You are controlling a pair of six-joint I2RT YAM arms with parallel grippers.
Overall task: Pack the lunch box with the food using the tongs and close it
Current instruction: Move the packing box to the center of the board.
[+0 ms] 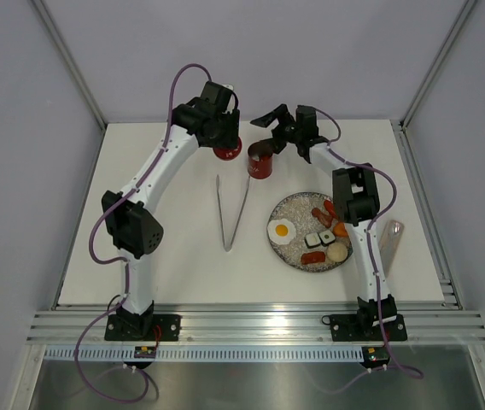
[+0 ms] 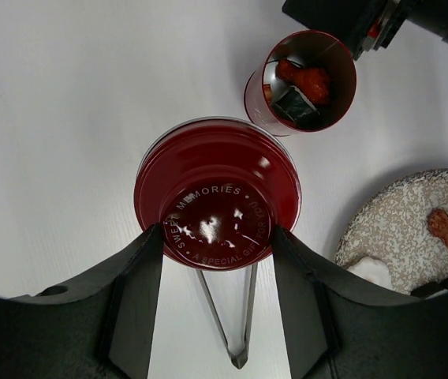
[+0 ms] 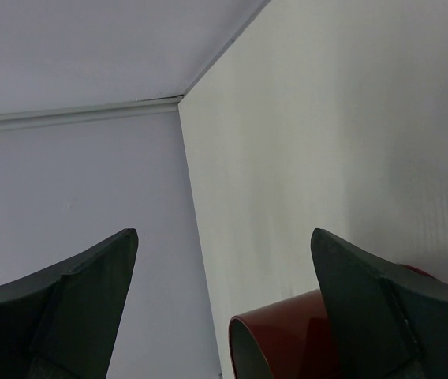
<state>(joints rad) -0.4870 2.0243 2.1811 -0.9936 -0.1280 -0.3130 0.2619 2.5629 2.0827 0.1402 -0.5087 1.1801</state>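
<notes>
The left hand (image 2: 218, 237) is closed on the round red lid (image 2: 217, 193), one dark finger pressed to each side of its rim, the lettered face toward the wrist camera; the lid is held well above the tabletop. From above, the lid (image 1: 227, 152) sits just beside the lunch box (image 1: 260, 161), at about its 10 o'clock, the two apart. The lunch box (image 2: 303, 79) stands upright and uncovered, with a black-wrapped sushi roll (image 2: 295, 106) and a red-brown chicken drumstick inside against the silvery wall. The right hand (image 1: 281, 137) hovers at about 1 o'clock of the lunch box with its jaws spread wide and gripping nothing; in its wrist view the red rim of the lunch box (image 3: 287, 339) shows low down, next to the right finger (image 3: 382, 316). The tongs (image 1: 230, 213) lie flat on the tabletop at 6 o'clock of the lunch box, held by neither hand, joined end toward 6 o'clock and open tips toward 12. The speckled plate (image 1: 298, 209) lies at 3 o'clock of the tongs, carrying a fried egg (image 1: 281, 229), two more sushi rolls (image 1: 324, 239), a pale bun (image 1: 337, 253), an orange carrot piece (image 1: 341, 229), a sausage and another chicken drumstick.
</notes>
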